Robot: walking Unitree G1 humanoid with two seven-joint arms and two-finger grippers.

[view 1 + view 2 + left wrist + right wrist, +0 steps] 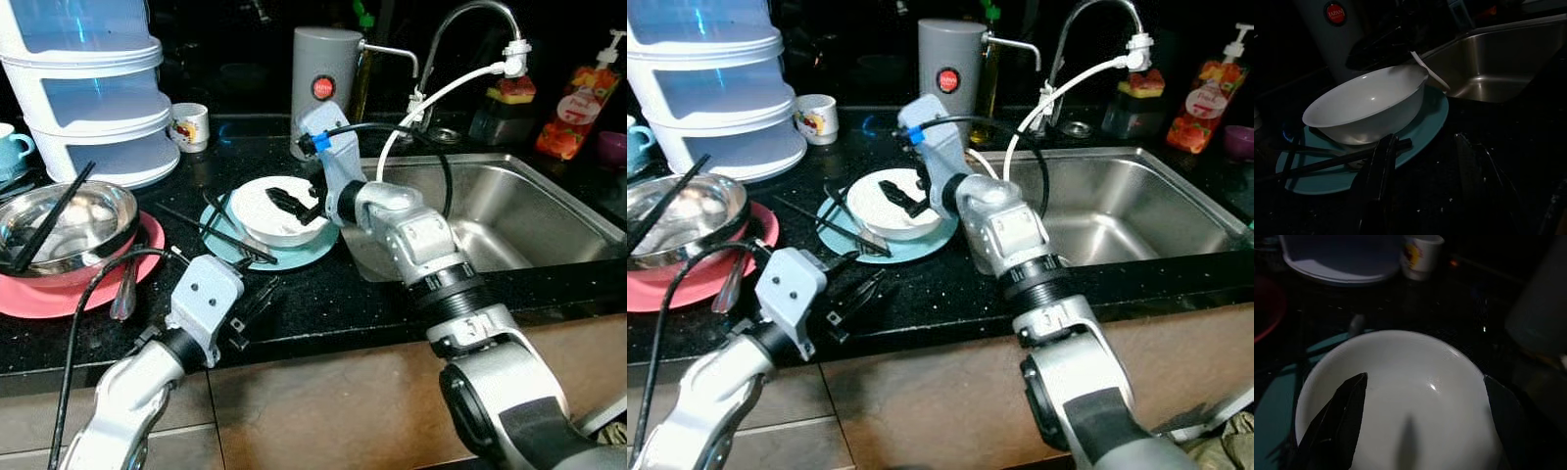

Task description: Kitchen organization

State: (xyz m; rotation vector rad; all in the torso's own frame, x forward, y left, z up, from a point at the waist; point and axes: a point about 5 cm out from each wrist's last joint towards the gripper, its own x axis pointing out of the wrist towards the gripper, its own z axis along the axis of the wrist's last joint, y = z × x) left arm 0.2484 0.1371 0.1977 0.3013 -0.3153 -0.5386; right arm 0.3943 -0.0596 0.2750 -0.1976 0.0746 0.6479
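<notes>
A white bowl (265, 217) sits on a teal plate (312, 255) in the middle of the black counter, with black chopsticks (217, 233) lying across the plate's near side. My right gripper (299, 204) reaches down from the sink side and is open. In the right wrist view one finger (1339, 418) hangs over the bowl's inside and the other finger (1508, 413) is at its rim. My left gripper (257, 308) rests low near the counter's front edge, open and holding nothing, pointing at the teal plate (1422, 125) and bowl (1366, 107).
A steel bowl (69, 225) with chopsticks stands on a pink plate (39, 294) at the left, a spoon (125, 294) beside it. Stacked plastic containers (93, 88), a mug (189, 125) and a grey thermos (323, 83) line the back. The sink (490, 211) and faucet (470, 29) are to the right.
</notes>
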